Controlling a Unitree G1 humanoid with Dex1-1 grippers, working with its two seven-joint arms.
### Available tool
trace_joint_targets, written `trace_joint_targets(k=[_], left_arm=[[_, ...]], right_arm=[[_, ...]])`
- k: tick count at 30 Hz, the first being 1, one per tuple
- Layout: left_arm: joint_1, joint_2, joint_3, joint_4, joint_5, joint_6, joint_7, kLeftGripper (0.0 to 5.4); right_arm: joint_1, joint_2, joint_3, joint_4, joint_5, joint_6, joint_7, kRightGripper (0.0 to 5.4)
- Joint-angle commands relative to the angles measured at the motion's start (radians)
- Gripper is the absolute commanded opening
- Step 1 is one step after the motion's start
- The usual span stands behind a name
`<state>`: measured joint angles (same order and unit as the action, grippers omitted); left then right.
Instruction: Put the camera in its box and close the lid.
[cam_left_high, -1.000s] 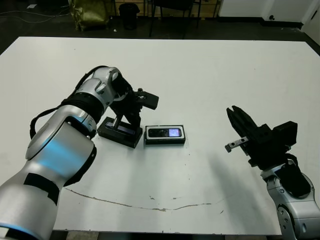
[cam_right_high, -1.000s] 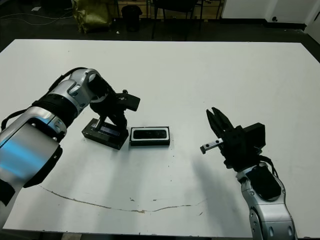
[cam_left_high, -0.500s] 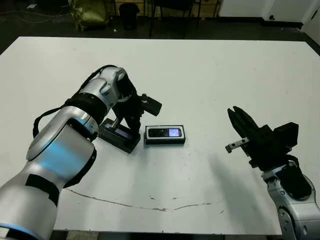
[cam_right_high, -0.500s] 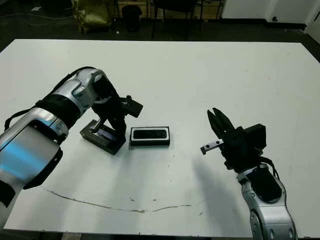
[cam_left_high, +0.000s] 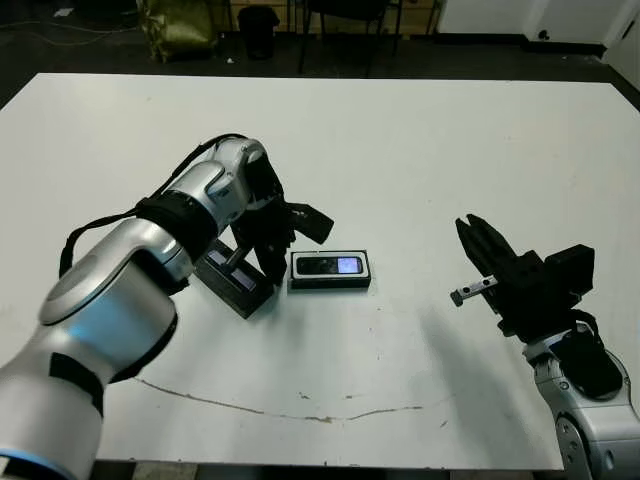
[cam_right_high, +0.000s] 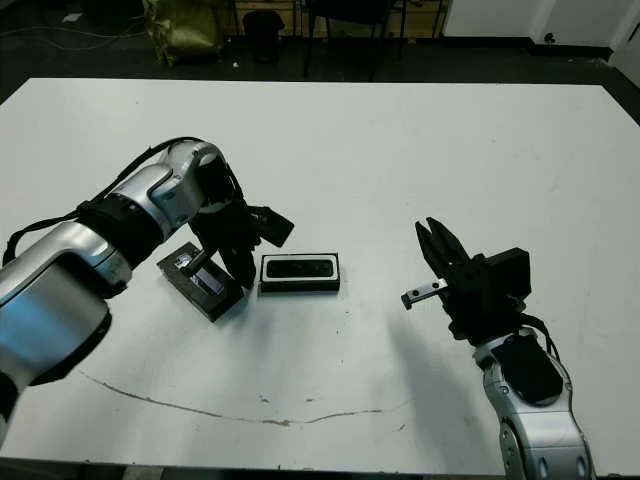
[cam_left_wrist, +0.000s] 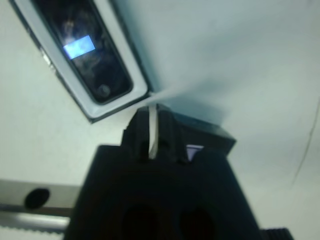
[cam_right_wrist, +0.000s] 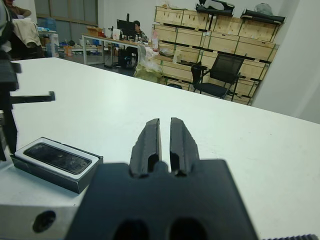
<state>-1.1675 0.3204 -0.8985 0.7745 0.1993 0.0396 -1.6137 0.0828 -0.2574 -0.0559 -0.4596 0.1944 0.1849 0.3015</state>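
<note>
The camera (cam_left_high: 330, 265) lies flat inside the box (cam_left_high: 330, 284), a white-lined tray at the table's middle. Both show close up in the left wrist view, camera (cam_left_wrist: 85, 50) and box rim (cam_left_wrist: 112, 102). Just left of the box, the black lid (cam_left_high: 232, 283) sits angled on the table. My left gripper (cam_left_high: 241, 262) is shut on the lid's edge. In the left wrist view a thin pale edge is pinched between its fingers (cam_left_wrist: 167, 125). My right gripper (cam_left_high: 465, 226) hovers shut, well to the right of the box and holding nothing.
A thin dark scratch (cam_left_high: 300, 415) runs across the table near its front edge. Chairs and a bag stand beyond the far edge. The right wrist view shows crates, an office chair (cam_right_wrist: 220, 75) and a seated person far behind the table.
The left gripper has swung the lid from lying at a slight angle beside the box to a steeper angle, and the arm has shifted slightly right. The right arm, box and camera have not moved.
</note>
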Motion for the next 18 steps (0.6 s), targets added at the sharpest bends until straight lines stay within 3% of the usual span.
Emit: trace_joint_targets(k=[1, 3, 8, 10, 13, 18], left_arm=[[0.009, 0.058, -0.089, -0.097, -0.067, 0.101, -0.001, 0.0], [0.008, 0.092, -0.121, -0.169, -0.089, 0.119, -0.001, 0.0], [0.068, 0.187, -0.094, -0.369, -0.09, 0.002, -0.001, 0.0], [0.077, 0.212, -0.112, -0.416, -0.104, 0.028, -0.001, 0.0], [0.076, 0.227, -0.148, -0.426, -0.114, 0.075, -0.001, 0.0], [0.1, 0.251, -0.124, -0.416, -0.113, 0.014, -0.001, 0.0]], right_arm=[[0.006, -0.01, -0.001, -0.003, -0.006, 0.027, -0.005, 0.02], [0.006, -0.01, -0.002, 0.001, -0.005, 0.019, -0.002, 0.02], [0.006, -0.006, -0.006, 0.003, 0.001, 0.024, -0.006, 0.02], [0.006, -0.007, -0.005, -0.001, -0.002, 0.032, -0.009, 0.02], [0.007, -0.01, -0.004, -0.01, -0.007, 0.044, -0.011, 0.02], [0.006, -0.003, -0.011, 0.016, 0.014, 0.009, 0.009, 0.02]])
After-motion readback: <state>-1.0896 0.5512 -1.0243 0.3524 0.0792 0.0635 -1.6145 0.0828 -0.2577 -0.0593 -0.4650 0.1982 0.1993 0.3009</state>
